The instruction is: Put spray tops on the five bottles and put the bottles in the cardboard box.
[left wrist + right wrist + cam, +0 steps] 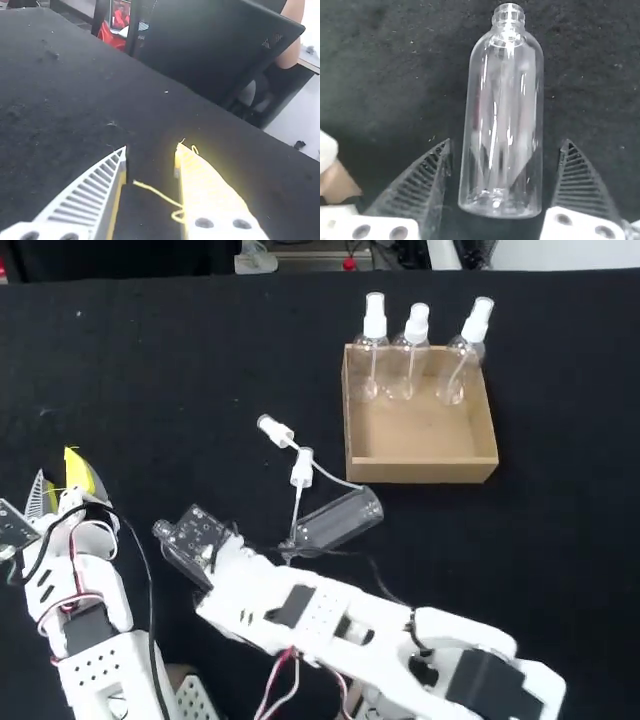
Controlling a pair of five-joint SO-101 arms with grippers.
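Bottles first: three capped bottles (410, 365) stand upright in a row along the far wall inside the cardboard box (420, 468), each with its spray top on. The other two are out on the black table (200, 360) and have no tops. One uncapped bottle (340, 520) lies on its side just in front of the box's near left corner. Two loose spray tops (275, 430) lie beside it, between that bottle and the box's left side, and the nearer one's thin tube runs down toward the bottle. The second uncapped bottle (502, 100) also lies flat, right between the fingers of the right gripper (507, 144), base toward the wrist and open neck pointing away. That gripper's jaws are spread wide, one on each side of the bottle, with a bit of a gap on both sides, so it's not squeezing. The left gripper (150, 157) sits over bare table at the left side, well apart from everything, jaws parted narrowly and holding nothing.
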